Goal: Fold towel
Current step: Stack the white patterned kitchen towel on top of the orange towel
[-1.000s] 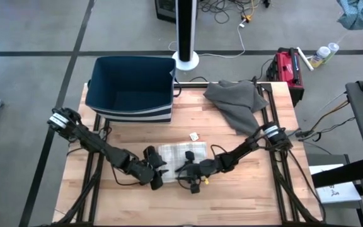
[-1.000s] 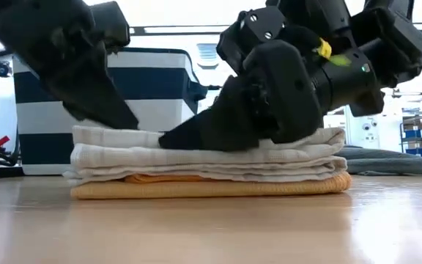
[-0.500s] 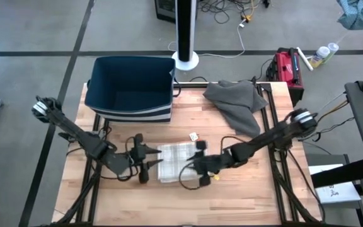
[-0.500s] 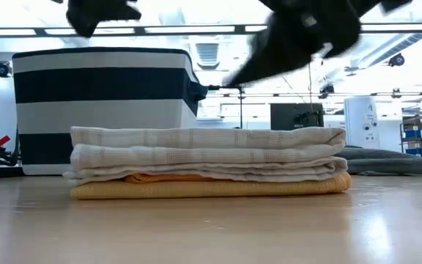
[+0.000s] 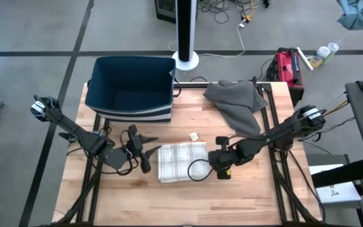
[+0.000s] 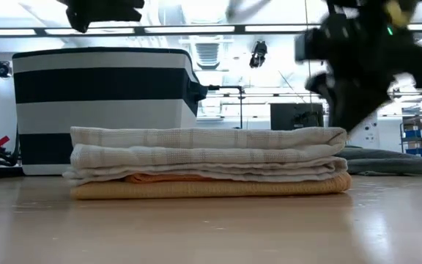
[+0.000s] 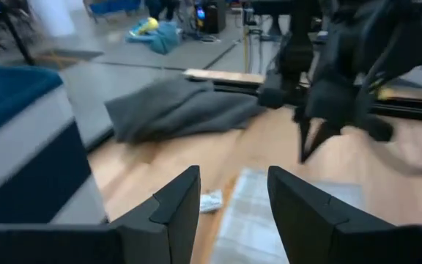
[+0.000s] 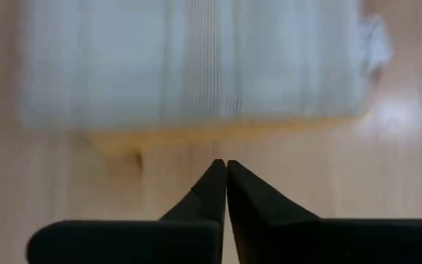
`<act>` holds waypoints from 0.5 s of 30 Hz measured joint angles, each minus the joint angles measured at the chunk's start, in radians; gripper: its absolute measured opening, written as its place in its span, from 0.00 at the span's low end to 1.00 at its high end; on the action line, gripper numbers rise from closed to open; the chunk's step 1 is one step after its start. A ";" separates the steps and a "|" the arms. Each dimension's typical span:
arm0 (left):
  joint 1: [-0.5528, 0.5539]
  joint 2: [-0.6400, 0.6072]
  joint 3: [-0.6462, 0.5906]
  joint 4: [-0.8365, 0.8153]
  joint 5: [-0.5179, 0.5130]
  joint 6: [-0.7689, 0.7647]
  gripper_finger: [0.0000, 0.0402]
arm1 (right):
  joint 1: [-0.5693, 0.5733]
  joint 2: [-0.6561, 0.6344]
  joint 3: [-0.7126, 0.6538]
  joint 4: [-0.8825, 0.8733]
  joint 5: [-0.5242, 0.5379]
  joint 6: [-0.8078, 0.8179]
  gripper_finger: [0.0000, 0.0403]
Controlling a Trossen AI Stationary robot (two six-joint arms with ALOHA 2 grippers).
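Folded towel (image 5: 181, 161) between both tools

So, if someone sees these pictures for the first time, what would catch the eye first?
Probably the folded towel, a neat stack in the middle of the wooden table, with the left gripper and the right gripper on either side, not touching it. Next, the striped navy bin behind it and the crumpled grey cloth at the far right.

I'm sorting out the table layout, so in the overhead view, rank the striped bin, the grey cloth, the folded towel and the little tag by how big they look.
1. Striped bin, largest.
2. Grey cloth.
3. Folded towel, somewhat smaller than the cloth.
4. Little tag, by far the smallest.
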 joint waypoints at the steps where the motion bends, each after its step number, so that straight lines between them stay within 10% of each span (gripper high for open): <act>1: 0.001 -0.002 0.000 -0.008 0.009 -0.017 0.38 | 0.000 0.017 -0.009 -0.012 -0.002 -0.001 0.01; 15: 0.004 -0.037 0.000 -0.020 -0.006 0.033 0.38 | -0.024 0.313 0.203 -0.004 -0.147 -0.140 0.00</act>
